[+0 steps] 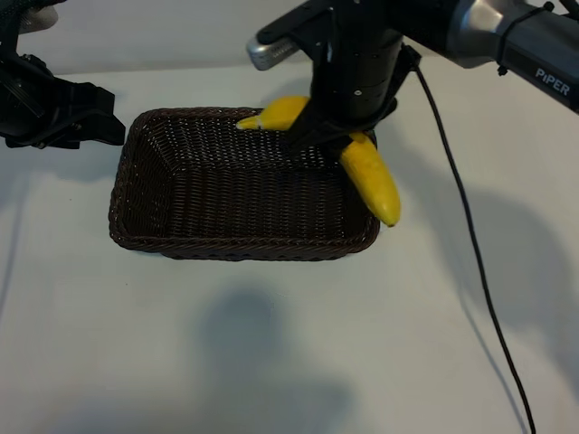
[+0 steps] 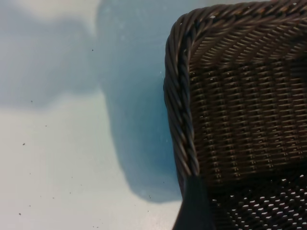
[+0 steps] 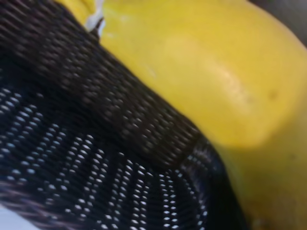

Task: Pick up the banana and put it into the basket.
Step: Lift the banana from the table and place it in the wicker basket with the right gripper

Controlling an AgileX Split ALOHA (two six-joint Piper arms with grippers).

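The right hand [image 1: 330,136] grips the banana [image 1: 371,181] mid-length over the basket [image 1: 235,246] at its two o'clock corner, ready for release; the left hand [image 1: 86,122] waits open at nine o'clock.

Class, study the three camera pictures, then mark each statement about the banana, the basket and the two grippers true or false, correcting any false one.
1. The right gripper holds the banana. True.
2. The banana lies flat on the basket floor. False: it hangs over the basket's far right corner, gripped.
3. The left gripper holds the basket. False: it waits open beside the basket's left end.
4. The basket is dark woven wicker. True.
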